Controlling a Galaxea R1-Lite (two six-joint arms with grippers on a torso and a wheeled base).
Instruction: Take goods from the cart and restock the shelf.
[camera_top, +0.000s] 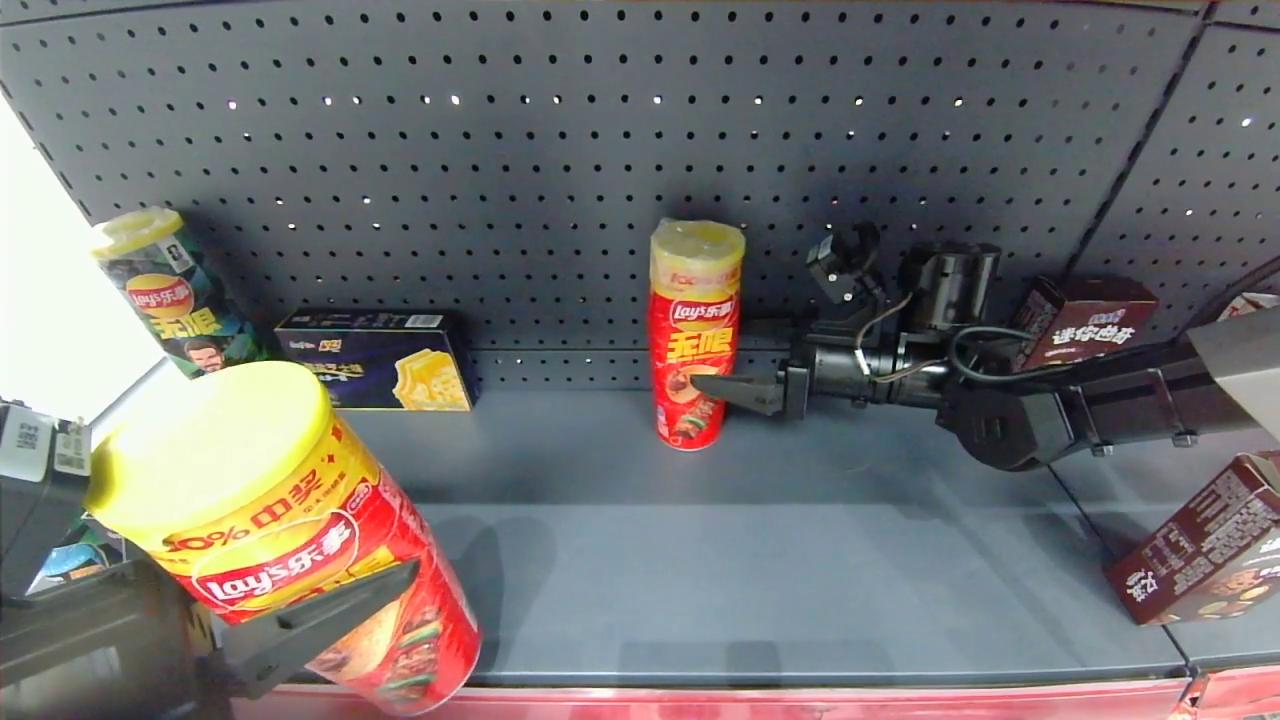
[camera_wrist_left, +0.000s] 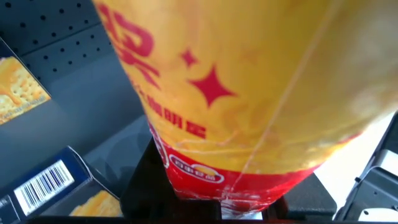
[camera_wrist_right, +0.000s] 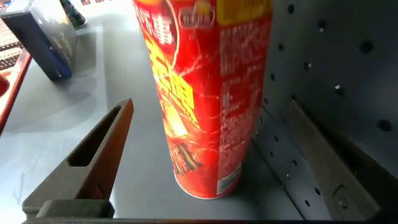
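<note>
Two red chip cans in play here. Far left at the back, a green chip can (camera_top: 165, 290) leans against the pegboard (camera_top: 600, 150), and just beside it a dark blue cracker box (camera_top: 375, 360) sits at the back of the shelf (camera_top: 700, 560).

Down at the front left corner, the left gripper (camera_top: 335, 610) is clamped around the near red can (camera_top: 290, 530). One dark finger crosses its front, and the can is tipped with its yellow lid toward the left. Can't tell if its bottom is resting on the shelf edge or not. From the left wrist view the can's side (camera_wrist_left: 249, 93) is right up close.

Mid-shelf, the far red can (camera_top: 695, 335) stands upright near the pegboard. The right gripper (camera_top: 735, 390) comes in from the right at its lower half, spread open. In the right wrist view one finger (camera_wrist_right: 93, 162) is off the can (camera_wrist_right: 205, 99), with bare shelf between them. The other finger is off the can too, by the pegboard.

Off to the right, one brown box (camera_top: 1085, 320) leans against the pegboard behind the arm, and another brown box (camera_top: 1200, 545) sits tilted near the front right.
</note>
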